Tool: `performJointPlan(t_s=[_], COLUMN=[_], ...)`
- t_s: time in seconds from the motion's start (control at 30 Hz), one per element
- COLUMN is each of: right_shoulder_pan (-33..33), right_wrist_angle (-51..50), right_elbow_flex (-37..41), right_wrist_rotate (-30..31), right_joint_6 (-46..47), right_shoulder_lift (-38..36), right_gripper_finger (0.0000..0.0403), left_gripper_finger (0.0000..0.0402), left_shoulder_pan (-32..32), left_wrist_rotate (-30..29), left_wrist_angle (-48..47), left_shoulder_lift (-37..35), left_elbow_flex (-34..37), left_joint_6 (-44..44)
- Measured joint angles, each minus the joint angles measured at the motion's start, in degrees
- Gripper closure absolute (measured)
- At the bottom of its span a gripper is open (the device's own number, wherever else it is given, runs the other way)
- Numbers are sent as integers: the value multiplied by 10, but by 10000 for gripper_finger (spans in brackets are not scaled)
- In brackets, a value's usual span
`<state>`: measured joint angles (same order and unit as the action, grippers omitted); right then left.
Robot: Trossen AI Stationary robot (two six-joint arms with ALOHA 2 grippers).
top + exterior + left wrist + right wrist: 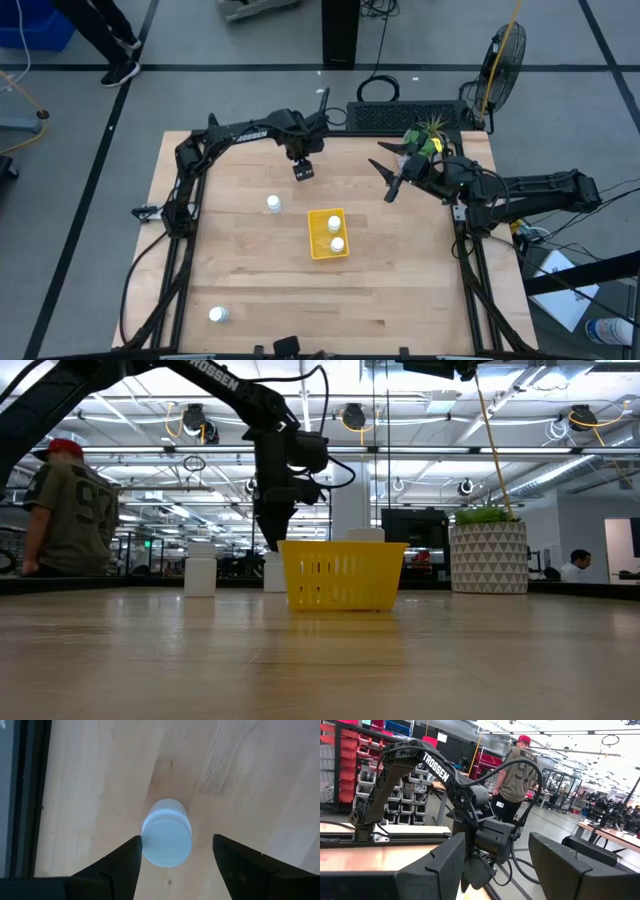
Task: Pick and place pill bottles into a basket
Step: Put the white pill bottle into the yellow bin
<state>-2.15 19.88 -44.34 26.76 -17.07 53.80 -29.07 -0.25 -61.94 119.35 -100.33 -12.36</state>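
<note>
My left gripper (303, 169) is open at the far middle of the table, pointing down over an upright white pill bottle (167, 839). Its fingers stand on either side of the bottle's cap. My gripper hides this bottle in the high view. The yellow basket (317, 236) sits mid-table with two bottles (335, 233) standing in it. One bottle (273, 204) stands left of the basket and another (218, 314) near the front left corner. My right gripper (390, 178) is open and empty, raised at the far right beside the plant. My left gripper comes at the bottle from above, fingers pointing down. One fingertip (134, 846) shows right at the edge of the cap (150, 837); the other stands apart from it. I cannot tell whether the gripper touches the bottle, which stands upright on the table.
A white patterned pot with a green plant (428, 140) stands at the far right corner, close to my right gripper. A person (70, 505) stands beyond the table's far side. Bare wood lies between the basket and the table's near edge.
</note>
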Motion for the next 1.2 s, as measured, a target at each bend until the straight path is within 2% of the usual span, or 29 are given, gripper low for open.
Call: performJointPlan(t_s=[0.27,1.2], right_shoulder_pan=[0,0], right_wrist_angle=[3,4], right_elbow_flex=[0,0], right_wrist_rotate=[0,0], right_joint_6=[12,14], right_shoulder_lift=[0,0], right_gripper_finger=[193,193], left_gripper_finger=[153,153], left_shoulder_pan=[3,0], left_wrist_rotate=[-27,-21], left_wrist_angle=[-21,-10], left_shoulder_lift=[0,0], left_elbow_flex=[0,0], left_joint_6=[4,-4])
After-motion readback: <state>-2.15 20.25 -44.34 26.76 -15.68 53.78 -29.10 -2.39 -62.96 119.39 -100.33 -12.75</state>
